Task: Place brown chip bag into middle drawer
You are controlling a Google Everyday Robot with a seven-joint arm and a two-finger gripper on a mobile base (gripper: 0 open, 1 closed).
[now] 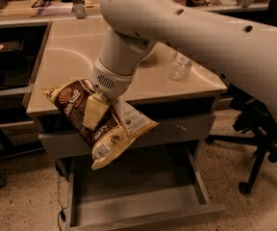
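A crinkly dark-brown chip bag (110, 137) with pale yellow edges hangs tilted past the front edge of the tan counter (66, 57). The white arm's two-finger gripper (96, 112) clamps it above the pulled-out shallow grey middle drawer (143, 214). A clear cup (179, 66) stands to the right.

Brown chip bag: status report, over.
Gripper shut on brown chip bag, off the counter's front edge. Bag hangs above open middle drawer. Nothing seen between them.

The jaws, clamped on the brown chip bag (107, 137), hold it tilted above the open middle drawer (139, 192).
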